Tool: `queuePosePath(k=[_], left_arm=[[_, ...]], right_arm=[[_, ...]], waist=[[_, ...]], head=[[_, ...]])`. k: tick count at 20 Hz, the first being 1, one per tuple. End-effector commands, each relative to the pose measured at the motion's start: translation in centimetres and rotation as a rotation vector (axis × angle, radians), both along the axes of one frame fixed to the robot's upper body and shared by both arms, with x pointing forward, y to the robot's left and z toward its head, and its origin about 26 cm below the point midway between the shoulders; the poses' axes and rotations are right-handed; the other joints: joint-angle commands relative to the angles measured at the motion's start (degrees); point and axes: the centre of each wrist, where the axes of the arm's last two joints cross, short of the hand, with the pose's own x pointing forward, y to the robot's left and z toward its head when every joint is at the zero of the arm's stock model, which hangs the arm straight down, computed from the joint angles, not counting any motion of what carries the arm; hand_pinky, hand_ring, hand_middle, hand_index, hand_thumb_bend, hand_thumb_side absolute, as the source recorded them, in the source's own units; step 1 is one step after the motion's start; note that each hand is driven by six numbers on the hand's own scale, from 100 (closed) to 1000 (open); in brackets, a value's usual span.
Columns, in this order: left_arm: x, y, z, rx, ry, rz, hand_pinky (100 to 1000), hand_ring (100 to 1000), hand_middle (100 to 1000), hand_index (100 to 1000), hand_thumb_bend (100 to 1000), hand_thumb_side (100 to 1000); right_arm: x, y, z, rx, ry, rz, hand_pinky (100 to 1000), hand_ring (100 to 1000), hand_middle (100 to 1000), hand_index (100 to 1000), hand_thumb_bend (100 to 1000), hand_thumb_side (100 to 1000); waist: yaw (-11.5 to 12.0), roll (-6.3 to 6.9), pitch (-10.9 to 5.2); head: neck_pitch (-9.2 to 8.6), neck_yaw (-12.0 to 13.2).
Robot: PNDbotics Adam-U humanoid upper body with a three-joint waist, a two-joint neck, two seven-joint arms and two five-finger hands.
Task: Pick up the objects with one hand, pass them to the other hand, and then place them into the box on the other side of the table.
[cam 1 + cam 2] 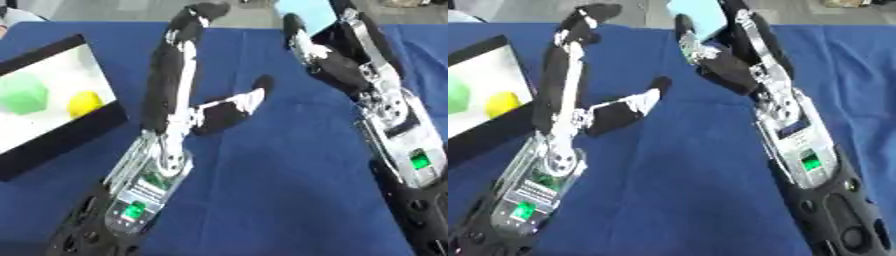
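Gripping a light blue block (696, 11) between thumb and curled fingers, the right hand (732, 62) hung over the far middle of the blue table (280, 190). The left hand (179, 100) reached up beside it, fingers bent at the tips, thumb spread wide, holding nothing. At the left edge, a black-rimmed box (66, 127) held a green object (22, 94) and a yellow one (85, 103).

lab bench, blue cloth (262, 190), black-rimmed box (52, 145)
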Motion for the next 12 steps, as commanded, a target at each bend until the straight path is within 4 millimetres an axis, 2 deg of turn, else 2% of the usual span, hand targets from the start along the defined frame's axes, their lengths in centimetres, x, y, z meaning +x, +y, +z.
queuePosePath(k=[1,8,12], left_arm=[[-0.5,-0.2,1.4,0.001,-0.068,-0.010,741,879,757,823,610,158],[-0.8,-1.2,2.3,0.010,-0.083,-0.069,742,882,760,826,617,171],[-1.0,-1.6,2.2,0.022,-0.067,-0.106,744,885,760,826,623,182]], right_arm=[[-0.4,-0.2,1.0,0.012,-0.021,0.024,595,486,317,464,100,450],[0.0,0.3,0.1,0.044,0.085,0.073,586,481,313,459,100,506],[0.1,0.4,0.0,0.058,0.113,0.097,583,479,311,457,100,502]], waist=[[-0.08,-0.94,-1.26],[-0.30,-1.41,-0.99],[-0.33,-1.45,-0.98]], head=[[-0.14,0.19],[-0.14,0.63],[-0.14,0.51]])
